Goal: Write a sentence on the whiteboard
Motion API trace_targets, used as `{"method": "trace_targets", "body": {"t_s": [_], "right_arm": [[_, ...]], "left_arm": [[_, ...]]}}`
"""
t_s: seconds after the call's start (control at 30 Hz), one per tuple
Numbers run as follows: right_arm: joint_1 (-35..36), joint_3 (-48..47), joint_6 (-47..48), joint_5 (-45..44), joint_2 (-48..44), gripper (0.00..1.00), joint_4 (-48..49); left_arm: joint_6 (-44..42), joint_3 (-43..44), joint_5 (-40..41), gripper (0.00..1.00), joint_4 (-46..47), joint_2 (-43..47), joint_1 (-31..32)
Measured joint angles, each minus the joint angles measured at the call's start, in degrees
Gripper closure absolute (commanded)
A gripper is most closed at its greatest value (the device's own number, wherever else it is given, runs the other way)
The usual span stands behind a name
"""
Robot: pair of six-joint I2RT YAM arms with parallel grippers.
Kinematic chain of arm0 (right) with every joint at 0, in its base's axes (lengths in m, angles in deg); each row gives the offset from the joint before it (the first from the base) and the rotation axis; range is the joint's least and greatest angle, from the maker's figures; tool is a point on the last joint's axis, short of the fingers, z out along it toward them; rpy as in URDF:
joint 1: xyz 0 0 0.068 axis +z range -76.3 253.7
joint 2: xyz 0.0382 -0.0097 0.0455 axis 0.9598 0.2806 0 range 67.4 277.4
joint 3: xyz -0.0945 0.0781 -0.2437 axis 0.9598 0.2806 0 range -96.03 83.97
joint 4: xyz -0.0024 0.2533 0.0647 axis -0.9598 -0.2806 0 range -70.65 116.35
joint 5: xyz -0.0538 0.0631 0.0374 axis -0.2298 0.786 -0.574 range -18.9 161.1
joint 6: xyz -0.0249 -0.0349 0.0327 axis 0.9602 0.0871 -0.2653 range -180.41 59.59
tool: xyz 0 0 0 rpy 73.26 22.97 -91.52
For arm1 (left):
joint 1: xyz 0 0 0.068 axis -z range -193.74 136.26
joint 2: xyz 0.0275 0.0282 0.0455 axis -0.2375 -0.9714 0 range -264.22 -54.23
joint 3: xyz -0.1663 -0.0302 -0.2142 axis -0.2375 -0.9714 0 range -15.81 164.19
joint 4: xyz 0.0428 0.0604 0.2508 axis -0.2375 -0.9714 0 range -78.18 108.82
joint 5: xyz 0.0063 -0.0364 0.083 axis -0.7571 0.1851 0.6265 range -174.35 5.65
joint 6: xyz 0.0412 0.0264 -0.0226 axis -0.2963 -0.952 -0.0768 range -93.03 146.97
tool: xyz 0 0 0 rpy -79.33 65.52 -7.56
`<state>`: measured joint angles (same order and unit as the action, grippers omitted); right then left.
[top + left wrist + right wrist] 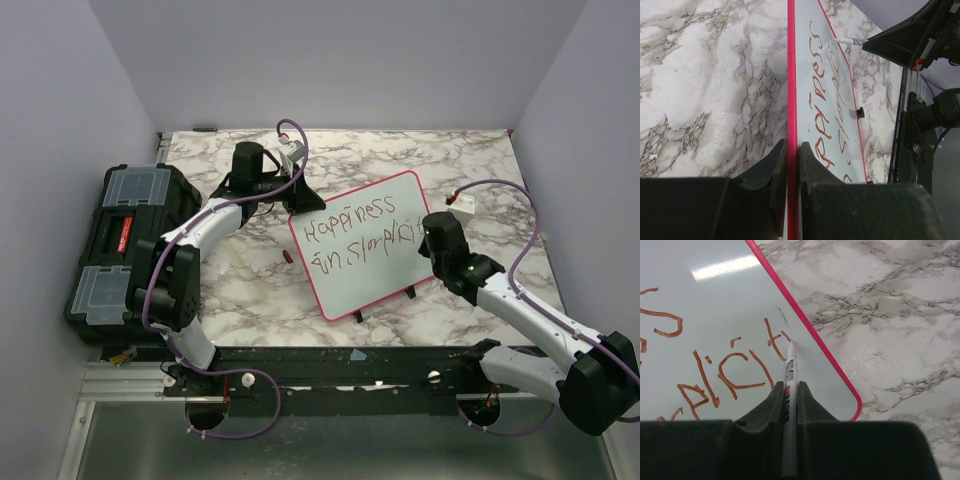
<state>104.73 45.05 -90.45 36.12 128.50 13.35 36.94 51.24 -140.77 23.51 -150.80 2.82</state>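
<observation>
Our right jaws are closed tight on the marker (789, 385). Its barrel runs straight out between them, and its tip touches the whiteboard (370, 285) at the last strokes of the lower line. Our left jaws are nearly closed too, pinching the board's pink frame at its far-left corner. The board sits in the middle of the desk (250, 290) between the two arms, its long axis slanting from the left arm towards the right. The sentence (350, 220) follows that axis in two lines. The tip stands just inside the frame at the board's right-hand short edge, so we judge that little room is left along the line. The right arm is nearer to that end; the left only steadies.
</observation>
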Motion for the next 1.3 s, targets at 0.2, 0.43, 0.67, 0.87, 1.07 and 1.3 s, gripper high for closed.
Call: {"method": "trace_targets", "body": {"t_s": [0.2, 0.43, 0.67, 0.87, 1.07, 1.3], "right_arm": [[0.0, 0.7, -0.3, -0.2, -0.3, 0.99, -0.3], [0.0, 0.6, -0.4, -1.4, 0.9, 0.99, -0.2], [0.0, -0.6, 0.1, -3.2, 3.7, 0.99, 0.2], [-0.1, -1.8, 0.6, -3.8, 5.8, 0.99, 0.9], [-0.5, -3.5, 1.6, -3.8, 7.3, 0.99, 1.9], [-0.7, -4.0, 1.7, -3.7, 7.8, 0.99, 3.3]], "left_arm": [[0.2, 0.0, 0.0, 1.00, 0.0, 0.0, 0.0], [0.4, 0.0, 0.0, 1.00, 0.0, 0.0, 0.0], [0.6, 0.0, 0.0, 1.00, 0.0, 0.0, 0.0], [0.7, 0.0, 0.1, 1.00, -0.1, 0.0, -0.1], [0.7, 0.0, 0.1, 1.00, 0.0, 0.0, -0.1], [0.6, 0.0, 0.1, 1.00, -0.1, 0.0, -0.1]]}}
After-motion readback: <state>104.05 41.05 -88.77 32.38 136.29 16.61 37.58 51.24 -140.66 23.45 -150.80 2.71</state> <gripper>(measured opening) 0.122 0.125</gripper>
